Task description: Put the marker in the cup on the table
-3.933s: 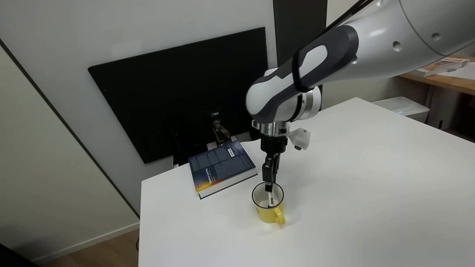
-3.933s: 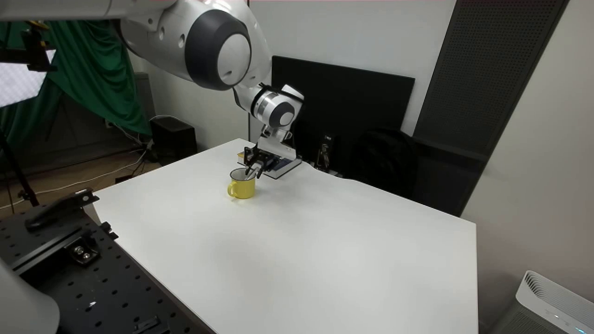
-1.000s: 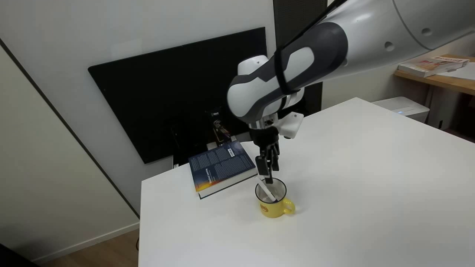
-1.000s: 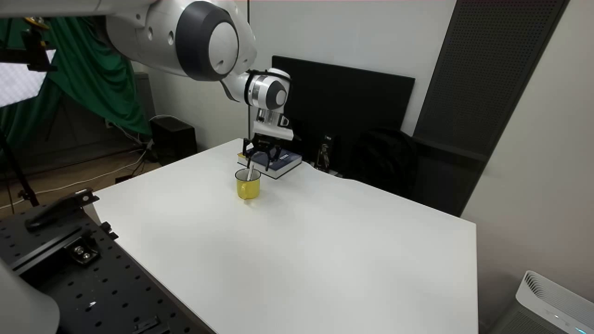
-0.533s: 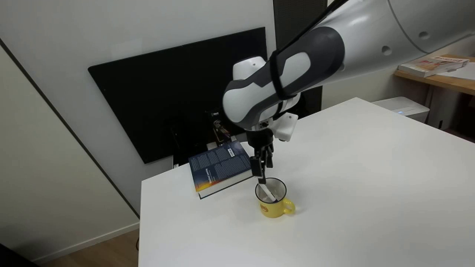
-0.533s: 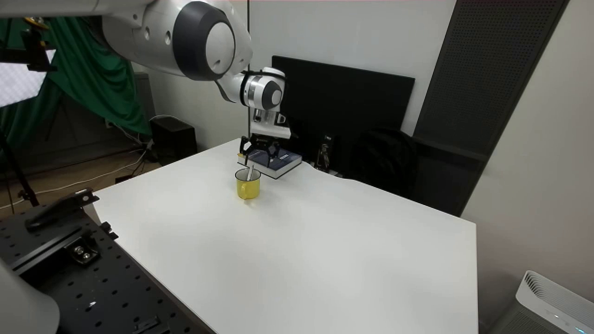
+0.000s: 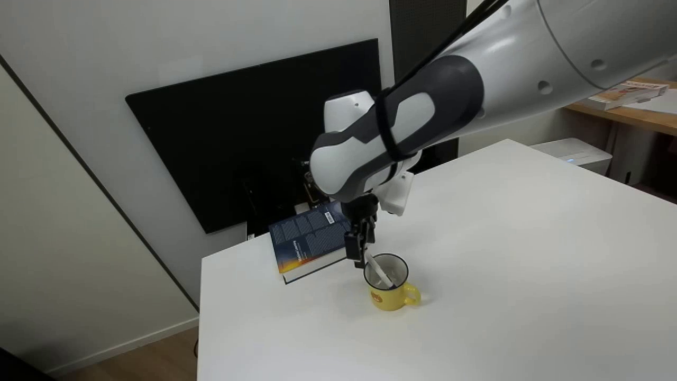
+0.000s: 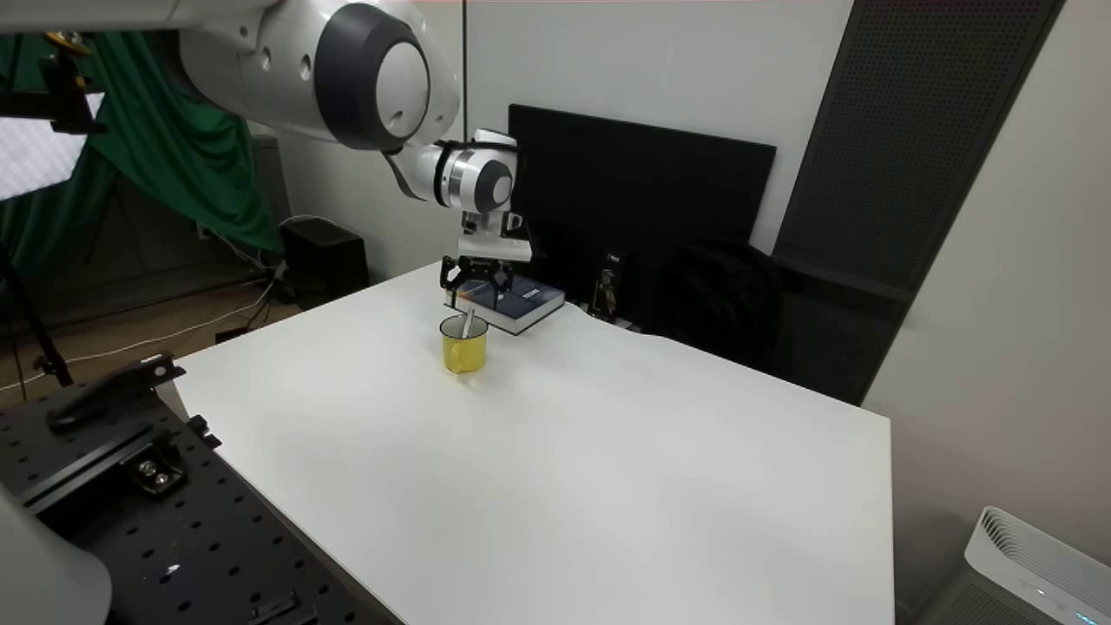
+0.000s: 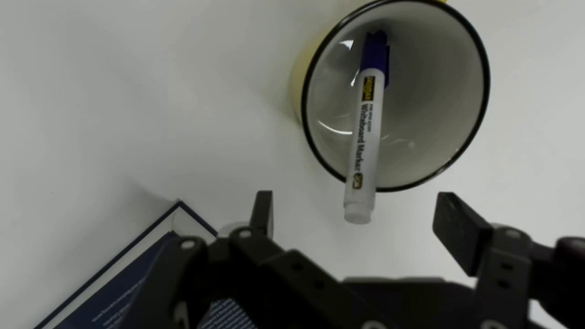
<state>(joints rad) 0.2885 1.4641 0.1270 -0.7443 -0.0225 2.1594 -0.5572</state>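
The white tabletop point(image 8: 651, 486) runs broad and plain from the yellow mug point(image 8: 469, 350) toward a far corner in an exterior view; toward a black panel point(image 7: 264, 137) room is tighter, with a blue hardback book point(image 7: 312, 238) near the mug, close to that edge. A perforated black plate point(image 8: 217, 538) borders another edge. The gripper point(image 8: 475, 302) hangs just beside the mug on the book's side, seen overlapping the book in both exterior views; its black fingers point(image 9: 263, 212) stand wide apart, and in the wrist view the end of the whiteboard marker point(image 9: 365, 132) shows between them, apart from both. The marker is in the upright mug, tilted, dark violet-blue cap down inside, its white barrel leaning across the black rim and the blunt end jutting out. Black lettering and a small yellow-on-black label run along the barrel
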